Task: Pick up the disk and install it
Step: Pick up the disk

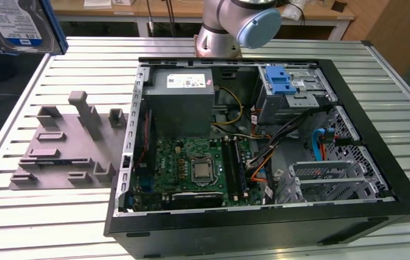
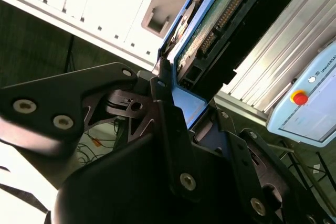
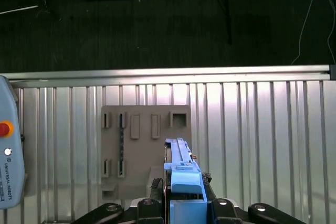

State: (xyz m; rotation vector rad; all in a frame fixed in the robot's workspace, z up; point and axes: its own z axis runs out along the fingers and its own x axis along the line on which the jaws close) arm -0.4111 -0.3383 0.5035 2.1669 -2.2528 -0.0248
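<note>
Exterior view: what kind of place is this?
Probably a robotics lab or test cell for PC assembly: an open PC case on a slatted metal table, a robot arm behind it, workbenches beyond. The gripper holds the disk.

Counter [image 1: 60,216] carries open PC case [image 1: 378,108], ctr-to-right in exterior view. Fixture plate [image 1: 53,157] lies on counter just beside case, on exterior view's left. Arm base [image 1: 219,32] stands behind case. Inside case: PSU [image 1: 179,103] at back, mainboard [image 1: 190,162] in front of it, drive cage [image 1: 292,89] on exterior view's right of PSU. Disk [image 1: 17,24] is up off counter, clamped in end effector [image 3: 186,205], w/ plate beneath it.
</note>
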